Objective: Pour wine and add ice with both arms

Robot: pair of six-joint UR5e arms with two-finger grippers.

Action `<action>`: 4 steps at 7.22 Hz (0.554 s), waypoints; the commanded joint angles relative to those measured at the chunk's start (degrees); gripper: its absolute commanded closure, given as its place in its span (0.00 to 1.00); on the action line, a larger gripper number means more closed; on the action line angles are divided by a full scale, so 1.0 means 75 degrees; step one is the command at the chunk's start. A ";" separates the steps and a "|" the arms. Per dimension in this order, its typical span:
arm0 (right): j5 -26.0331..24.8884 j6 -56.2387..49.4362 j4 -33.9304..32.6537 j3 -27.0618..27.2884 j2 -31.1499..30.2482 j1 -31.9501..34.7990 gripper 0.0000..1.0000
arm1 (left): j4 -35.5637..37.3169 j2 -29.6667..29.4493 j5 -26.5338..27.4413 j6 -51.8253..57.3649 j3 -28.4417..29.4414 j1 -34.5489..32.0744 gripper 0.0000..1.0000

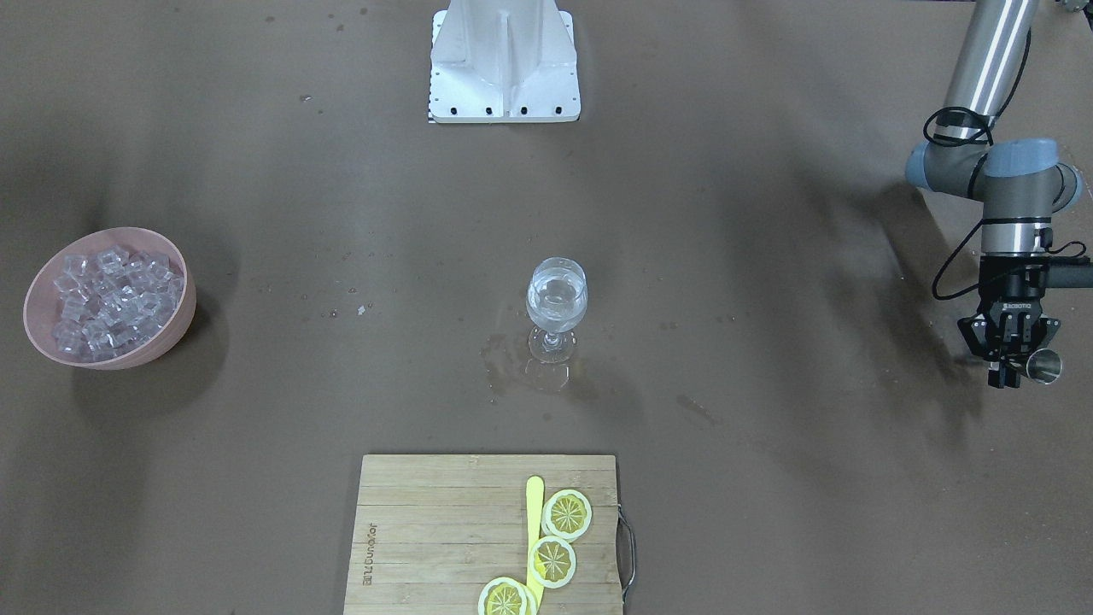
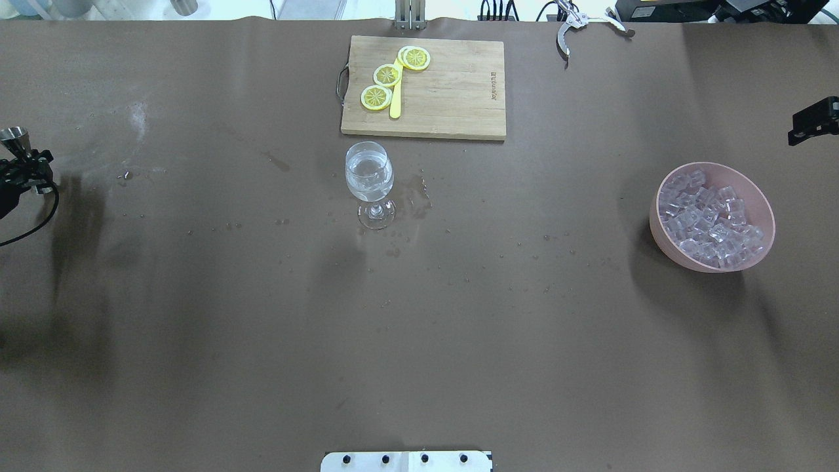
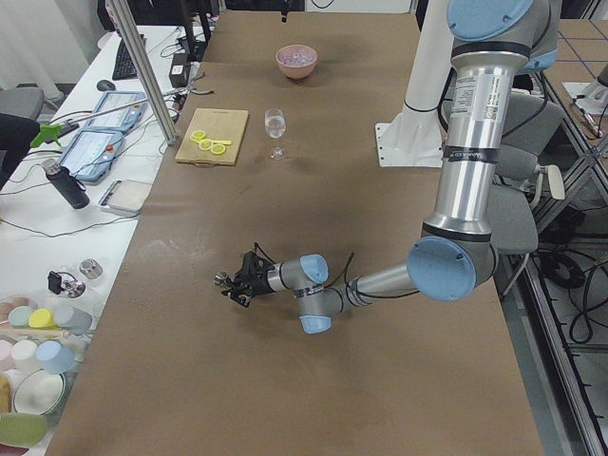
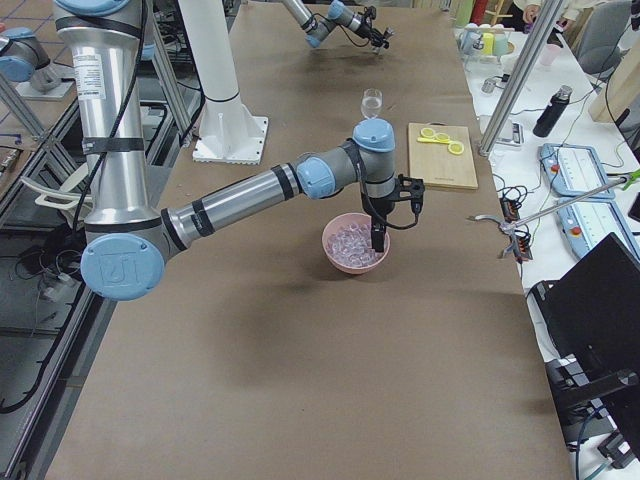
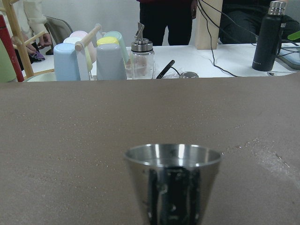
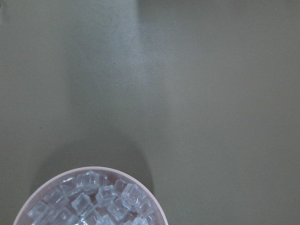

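Observation:
A wine glass (image 1: 557, 299) stands at mid-table and holds a fair amount of clear wine (image 2: 369, 172). A pink bowl (image 2: 662, 196) full of clear ice cubes (image 2: 711, 219) sits toward the robot's right; it also shows in the right wrist view (image 6: 154, 208). My left gripper (image 1: 1020, 371) is shut on a small steel measuring cup (image 1: 1043, 366), held tilted far out at the table's left end, well away from the glass. The cup (image 5: 172, 180) shows in the left wrist view. My right gripper (image 4: 377, 238) hangs over the bowl's far rim; it is open.
A bamboo cutting board (image 2: 452, 92) with four lemon slices (image 2: 387, 75) and a yellow knife lies beyond the glass. Water spots (image 2: 419, 190) wet the table near the glass foot. A metal clamp lies at the far edge. The white base post (image 1: 504, 68) stands at the robot's side.

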 commanded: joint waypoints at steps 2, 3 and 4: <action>-0.0002 0.0000 0.0000 0.0031 0.0005 0.0000 0.00 | -0.0004 0.0086 0.0048 0.0004 0.0071 0.0000 0.77; -0.0002 0.0000 0.0000 0.0031 0.0005 0.0000 0.00 | 0.0007 0.0110 0.0048 0.0004 0.0059 0.0000 0.75; -0.0002 0.0000 0.0000 0.0031 0.0005 0.0000 0.00 | -0.0004 0.0110 0.0048 0.0004 0.0059 0.0000 0.69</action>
